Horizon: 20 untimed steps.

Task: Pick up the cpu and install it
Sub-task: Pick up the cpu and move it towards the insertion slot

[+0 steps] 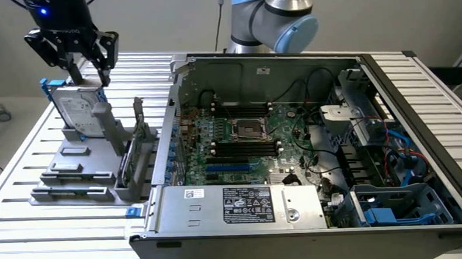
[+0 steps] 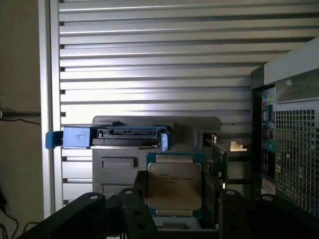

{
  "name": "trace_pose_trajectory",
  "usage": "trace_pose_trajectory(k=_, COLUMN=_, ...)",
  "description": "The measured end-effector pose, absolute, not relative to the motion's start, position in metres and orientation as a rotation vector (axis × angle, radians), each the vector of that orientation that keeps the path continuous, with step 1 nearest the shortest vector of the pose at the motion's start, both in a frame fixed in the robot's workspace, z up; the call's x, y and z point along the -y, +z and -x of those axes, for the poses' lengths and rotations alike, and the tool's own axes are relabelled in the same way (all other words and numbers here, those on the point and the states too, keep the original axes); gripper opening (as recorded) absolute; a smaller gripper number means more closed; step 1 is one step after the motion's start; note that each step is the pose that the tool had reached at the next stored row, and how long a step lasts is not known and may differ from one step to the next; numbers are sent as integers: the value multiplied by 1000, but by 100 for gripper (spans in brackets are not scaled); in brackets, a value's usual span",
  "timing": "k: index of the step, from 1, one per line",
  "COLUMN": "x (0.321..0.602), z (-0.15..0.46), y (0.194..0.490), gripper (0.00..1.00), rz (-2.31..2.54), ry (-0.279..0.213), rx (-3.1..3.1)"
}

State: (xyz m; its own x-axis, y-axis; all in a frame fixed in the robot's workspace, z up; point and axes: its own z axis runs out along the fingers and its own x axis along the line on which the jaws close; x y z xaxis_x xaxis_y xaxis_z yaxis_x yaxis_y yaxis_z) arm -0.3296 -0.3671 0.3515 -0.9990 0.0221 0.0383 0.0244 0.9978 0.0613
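The cpu [image 2: 174, 185], a small square chip with a pale metal top and a green rim, lies flat between my dark fingers [image 2: 137, 199] in the wrist view. My gripper [image 2: 174, 201] is shut on it, with a finger against each side edge. In the exterior view the gripper [image 1: 88, 68] hangs at the exterior view's far left, just above the upright hard drive [image 1: 80, 110]. The motherboard's processor socket [image 1: 245, 129] sits in the middle of the open computer case [image 1: 416, 92], well to the exterior view's right of the gripper.
A grey parts stand [image 1: 77, 171] holds the blue-framed hard drive [image 2: 117, 138] and an upright green expansion card. The case wall [image 1: 172, 126] rises between the stand and the motherboard. A power supply [image 1: 242, 205] fills the case's near side. The slatted metal table [image 1: 32, 232] surrounds everything.
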Motion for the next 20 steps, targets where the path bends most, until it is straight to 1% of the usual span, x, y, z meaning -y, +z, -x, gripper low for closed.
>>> trace_pose_trajectory(k=20, x=363, z=241, y=358, gripper=55, rz=37, ry=-94, rx=3092)
